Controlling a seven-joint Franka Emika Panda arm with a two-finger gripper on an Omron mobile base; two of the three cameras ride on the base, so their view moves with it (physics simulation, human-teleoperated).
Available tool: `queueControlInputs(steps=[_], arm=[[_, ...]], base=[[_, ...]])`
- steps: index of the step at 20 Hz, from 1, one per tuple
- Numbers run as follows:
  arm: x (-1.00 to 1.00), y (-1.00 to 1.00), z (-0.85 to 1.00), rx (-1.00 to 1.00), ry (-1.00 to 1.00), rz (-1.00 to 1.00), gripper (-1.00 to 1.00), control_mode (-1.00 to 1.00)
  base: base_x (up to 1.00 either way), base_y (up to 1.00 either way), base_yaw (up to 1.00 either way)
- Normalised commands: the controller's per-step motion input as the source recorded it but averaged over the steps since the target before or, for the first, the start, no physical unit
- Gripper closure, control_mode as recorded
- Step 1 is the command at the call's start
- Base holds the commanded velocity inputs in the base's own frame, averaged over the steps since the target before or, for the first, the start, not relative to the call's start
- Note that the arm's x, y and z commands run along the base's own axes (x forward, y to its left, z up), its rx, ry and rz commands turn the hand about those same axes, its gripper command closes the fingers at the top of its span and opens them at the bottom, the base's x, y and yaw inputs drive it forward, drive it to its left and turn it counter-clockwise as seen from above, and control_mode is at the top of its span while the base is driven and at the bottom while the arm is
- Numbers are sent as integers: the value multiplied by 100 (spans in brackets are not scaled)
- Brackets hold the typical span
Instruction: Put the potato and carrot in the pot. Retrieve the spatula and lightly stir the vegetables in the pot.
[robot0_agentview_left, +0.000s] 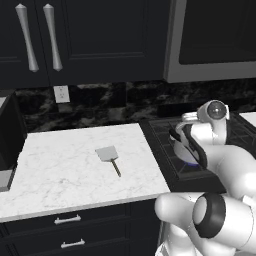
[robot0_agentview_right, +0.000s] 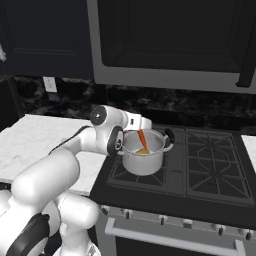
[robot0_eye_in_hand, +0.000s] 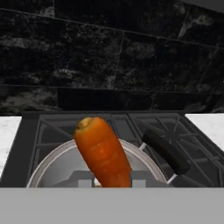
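Note:
The steel pot (robot0_agentview_right: 145, 162) stands on the front left burner of the stove. My gripper (robot0_agentview_right: 142, 129) hangs just over its rim, shut on the orange carrot (robot0_agentview_right: 142, 140), which slants down into the pot. In the hand view the carrot (robot0_eye_in_hand: 103, 153) rises between my fingertips (robot0_eye_in_hand: 83, 177), with the pot's rim (robot0_eye_in_hand: 43, 168) and one dark handle (robot0_eye_in_hand: 164, 151) behind it. The tan potato (robot0_agentview_right: 144, 151) lies on the pot's bottom. The spatula (robot0_agentview_left: 107, 154) lies flat on the white marble counter (robot0_agentview_left: 60, 160) left of the stove, with its handle pointing toward the front edge.
The black gas stove (robot0_agentview_right: 210, 165) has bare grates to the right of the pot. A microwave (robot0_agentview_right: 170, 40) hangs low over the stove. Dark cabinets (robot0_agentview_left: 75, 40) and a wall outlet (robot0_agentview_left: 61, 93) sit behind the counter. My own arm (robot0_agentview_left: 215, 150) blocks the pot in the left base view.

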Motion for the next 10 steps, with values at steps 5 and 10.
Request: queueControlInputs(steps=[5,10], arm=[[13,11,-17,-1,0,0,100,-100],[45,0,-60,-5,0,3,100,-100]], base=[[0,0,0],[0,0,0]])
